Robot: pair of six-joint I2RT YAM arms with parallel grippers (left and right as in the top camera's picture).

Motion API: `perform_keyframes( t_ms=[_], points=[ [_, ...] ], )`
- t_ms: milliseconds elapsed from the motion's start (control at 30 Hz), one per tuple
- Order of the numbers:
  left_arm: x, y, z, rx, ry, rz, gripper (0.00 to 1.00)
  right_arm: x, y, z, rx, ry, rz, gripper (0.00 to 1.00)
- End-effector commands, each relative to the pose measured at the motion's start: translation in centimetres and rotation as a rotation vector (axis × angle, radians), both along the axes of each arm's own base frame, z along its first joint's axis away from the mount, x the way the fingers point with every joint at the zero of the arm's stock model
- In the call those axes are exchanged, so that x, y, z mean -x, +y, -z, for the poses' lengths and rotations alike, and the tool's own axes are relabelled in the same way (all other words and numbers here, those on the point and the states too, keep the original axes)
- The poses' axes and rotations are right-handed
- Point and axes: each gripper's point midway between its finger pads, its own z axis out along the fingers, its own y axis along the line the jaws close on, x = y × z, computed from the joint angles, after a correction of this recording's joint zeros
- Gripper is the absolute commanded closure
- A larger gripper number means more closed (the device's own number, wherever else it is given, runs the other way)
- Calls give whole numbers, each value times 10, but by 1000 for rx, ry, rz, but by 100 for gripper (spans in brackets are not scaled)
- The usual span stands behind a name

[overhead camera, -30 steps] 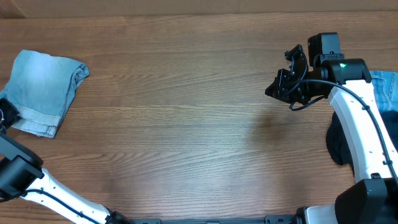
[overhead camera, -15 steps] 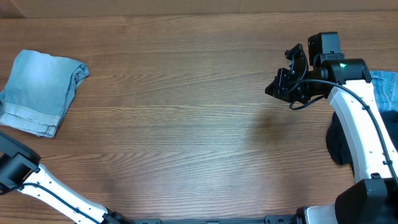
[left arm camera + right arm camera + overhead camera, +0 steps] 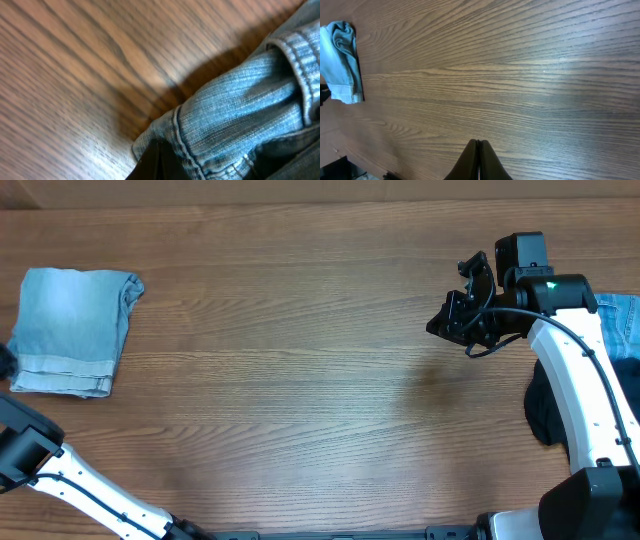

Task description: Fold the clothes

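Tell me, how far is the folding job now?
Done: a pair of jeans lies folded at the left edge of the table. In hand: the left gripper, shut, is at their hem; whether it pinches the cloth is unclear. The right gripper is shut and empty above the table. Left: blue denim and black fabric at the right edge, partly behind the arm.

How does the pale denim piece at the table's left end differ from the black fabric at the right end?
The denim piece is pale blue, while the black fabric is dark. The denim piece lies folded into a flat rectangle, fully in view. The black fabric shows on both sides of the right arm, and the middle of it is hidden. Both rest on the wooden table.
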Motion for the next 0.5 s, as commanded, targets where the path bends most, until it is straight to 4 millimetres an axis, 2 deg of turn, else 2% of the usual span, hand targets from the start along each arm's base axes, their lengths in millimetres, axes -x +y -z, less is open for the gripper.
perform_keyframes(
  t_ms=[0,100,167,200,233,300,333,367,400,433,467],
  points=[
    [36,-38,55,185,160,-56,96,-6,1,-8,4,-41,-3,96],
    [40,-50,54,236,173,-55,96,-7,1,-9,5,-43,-3,96],
    [29,-63,50,313,107,-45,96,-8,1,-9,4,-51,-3,96],
    [22,-68,43,338,70,-18,96,-10,1,-10,4,-57,-3,96],
    [20,-63,33,316,64,-5,95,-10,1,-10,5,-59,-7,96],
    [10,-49,-10,257,-19,7,88,-11,1,-10,14,-80,-34,96],
    [-3,-44,-54,216,-117,21,81,-13,1,-11,14,-90,-34,96],
    [-11,-45,-84,193,-185,37,73,-16,1,-12,13,-105,-34,96],
    [-21,-51,-123,167,-270,66,51,-20,2,-14,12,-124,-34,96],
    [-26,-57,-148,151,-322,88,38,-24,2,-16,12,-143,-33,96],
    [-29,-69,-181,141,-381,105,12,-26,2,-17,11,-157,-33,96]
  ],
)
